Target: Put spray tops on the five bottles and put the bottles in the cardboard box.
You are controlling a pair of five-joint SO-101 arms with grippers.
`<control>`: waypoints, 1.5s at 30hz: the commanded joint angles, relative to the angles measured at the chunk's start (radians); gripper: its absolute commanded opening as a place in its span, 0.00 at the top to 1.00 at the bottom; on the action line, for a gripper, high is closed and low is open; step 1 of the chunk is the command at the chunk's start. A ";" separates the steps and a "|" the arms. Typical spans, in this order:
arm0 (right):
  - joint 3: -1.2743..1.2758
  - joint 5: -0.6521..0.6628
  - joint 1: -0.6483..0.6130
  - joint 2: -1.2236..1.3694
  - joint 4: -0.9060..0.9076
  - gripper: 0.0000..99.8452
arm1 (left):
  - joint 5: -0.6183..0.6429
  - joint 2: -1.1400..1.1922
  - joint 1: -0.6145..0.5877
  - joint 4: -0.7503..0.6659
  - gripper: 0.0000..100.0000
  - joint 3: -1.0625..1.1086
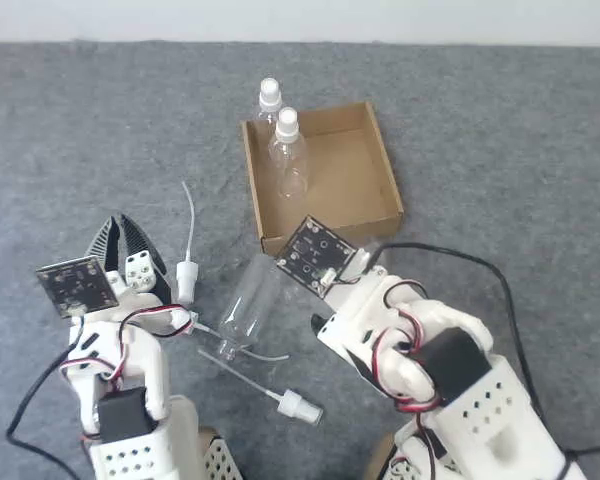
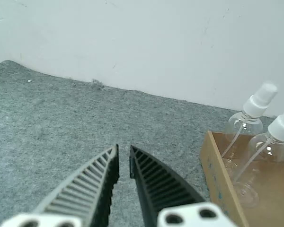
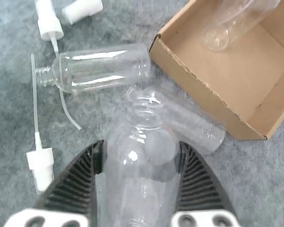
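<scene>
1. Your right end effector (image 3: 139,147) clamps an uncapped bottle (image 3: 137,182) by its body, so the mouth stays free for a top.
2. Your left end effector (image 2: 124,149) is nearly shut and empty over the counter (image 1: 500,120). A loose spray top (image 1: 187,272) lies near it, ready to fetch.
3. Two capped bottles (image 1: 288,150) stand in one corner of the cardboard box (image 1: 350,185), leaving room for the rest.

I see a brown cardboard box (image 1: 352,185) on speckled grey felt (image 1: 500,140). The bottle (image 3: 137,189) in my right gripper (image 3: 141,149) is clear, and the spray tops (image 1: 286,122) are white. Both it and the left gripper (image 2: 123,150) have black ribbed fingers.
</scene>
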 commanded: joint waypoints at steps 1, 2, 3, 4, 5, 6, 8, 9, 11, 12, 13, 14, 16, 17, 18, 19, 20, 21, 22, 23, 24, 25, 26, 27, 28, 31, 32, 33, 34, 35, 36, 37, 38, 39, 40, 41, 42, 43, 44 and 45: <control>0.034 -0.011 -0.005 -0.088 -0.056 0.97 | 0.003 -0.008 -0.005 -0.032 0.96 -0.008; 0.049 -0.011 -0.004 -0.105 -0.062 0.97 | 0.003 -0.008 -0.005 -0.032 0.96 -0.008; 0.063 -0.011 -0.004 -0.122 -0.068 0.97 | 0.003 -0.008 -0.005 -0.032 0.96 -0.008; 0.078 -0.011 -0.004 -0.139 -0.076 0.97 | 0.003 -0.008 -0.005 -0.032 0.96 -0.008; 0.095 -0.011 -0.004 -0.154 -0.082 0.97 | 0.003 -0.008 -0.005 -0.032 0.96 -0.008; 0.112 -0.011 -0.004 -0.171 -0.093 0.97 | 0.003 -0.008 -0.005 -0.032 0.96 -0.008; 0.149 -0.011 -0.004 -0.202 -0.113 0.97 | 0.003 -0.008 -0.005 -0.032 0.96 -0.008; 0.167 -0.011 -0.004 -0.217 -0.120 0.97 | 0.003 -0.008 -0.005 -0.032 0.96 -0.008; 0.193 -0.011 -0.002 -0.248 -0.130 0.97 | 0.003 -0.008 -0.005 -0.032 0.96 -0.008; 0.204 -0.011 -0.002 -0.263 -0.131 0.97 | 0.003 -0.008 -0.005 -0.032 0.96 -0.008; 0.212 -0.011 -0.002 -0.278 -0.131 0.97 | 0.003 -0.008 -0.005 -0.032 0.96 -0.008; 0.219 -0.011 -0.002 -0.292 -0.133 0.97 | 0.003 -0.008 -0.005 -0.032 0.96 -0.008; 0.239 -0.020 -0.002 -0.318 -0.133 0.96 | 0.003 -0.008 -0.005 -0.032 0.96 -0.008; 0.247 -0.035 -0.002 -0.329 -0.134 0.96 | 0.003 -0.008 -0.005 -0.032 0.96 -0.008; 0.255 -0.048 -0.002 -0.341 -0.134 0.96 | 0.003 -0.008 -0.005 -0.032 0.96 -0.008; 0.262 -0.054 -0.002 -0.354 -0.134 0.96 | 0.003 -0.008 -0.005 -0.032 0.96 -0.008; 0.269 -0.055 -0.002 -0.364 -0.134 0.96 | 0.003 -0.008 -0.005 -0.032 0.96 -0.008; 0.276 -0.058 -0.002 -0.378 -0.134 0.96 | 0.003 -0.008 -0.005 -0.032 0.96 -0.008; 0.284 -0.058 -0.002 -0.392 -0.134 0.96 | 0.003 -0.008 -0.005 -0.032 0.96 -0.008; 0.290 -0.058 -0.002 -0.407 -0.134 0.96 | 0.003 -0.008 -0.005 -0.032 0.96 -0.008; 0.298 -0.060 -0.002 -0.424 -0.134 0.96 | 0.003 -0.008 -0.005 -0.032 0.96 -0.008; 0.304 -0.060 -0.002 -0.443 -0.134 0.96 | 0.003 -0.008 -0.005 -0.032 0.96 -0.008; 0.311 -0.060 -0.002 -0.463 -0.134 0.96 | 0.003 -0.008 -0.005 -0.032 0.96 -0.010; 0.321 -0.060 -0.002 -0.484 -0.134 0.96 | 0.003 -0.008 -0.005 -0.032 0.96 -0.012; 0.328 -0.060 -0.002 -0.506 -0.134 0.96 | 0.003 -0.008 -0.005 -0.032 0.96 -0.013; 0.359 -0.060 -0.002 -0.576 -0.134 0.96 | 0.005 -0.008 -0.005 -0.034 0.96 -0.024; 0.371 -0.060 -0.001 -0.599 -0.134 0.96 | 0.005 -0.008 -0.003 -0.029 0.96 -0.035; 0.384 -0.060 0.001 -0.622 -0.134 0.96 | 0.005 -0.008 0.000 -0.026 0.96 -0.044; 0.394 -0.060 0.012 -0.645 -0.134 0.96 | 0.005 -0.006 0.002 -0.023 0.96 -0.051; 0.400 -0.060 0.027 -0.667 -0.134 0.96 | 0.005 -0.006 0.003 -0.014 0.96 -0.059; 0.407 -0.061 0.044 -0.690 -0.134 0.96 | 0.005 -0.006 0.003 -0.006 0.96 -0.067; 0.413 -0.063 0.062 -0.710 -0.134 0.96 | 0.005 -0.006 0.003 0.002 0.96 -0.076; 0.417 -0.075 0.077 -0.730 -0.134 0.96 | 0.005 -0.006 0.003 0.009 0.96 -0.085; 0.419 -0.091 0.091 -0.746 -0.134 0.96 | 0.005 -0.006 0.003 0.015 0.96 -0.096; 0.423 -0.098 0.099 -0.760 -0.134 0.96 | 0.005 -0.003 0.005 0.025 0.96 -0.110; 0.423 -0.103 0.107 -0.765 -0.134 0.96 | 0.005 -0.003 0.005 0.034 0.96 -0.124; 0.425 -0.106 0.108 -0.765 -0.134 0.96 | 0.005 -0.003 0.005 0.046 0.96 -0.137; 0.425 -0.107 0.113 -0.763 -0.134 0.96 | 0.005 -0.002 0.006 0.054 0.96 -0.154; 0.427 -0.107 0.117 -0.762 -0.134 0.96 | 0.005 -0.002 0.017 0.061 0.96 -0.168; 0.427 -0.107 0.122 -0.762 -0.134 0.96 | -0.008 -0.002 0.031 0.074 0.96 -0.185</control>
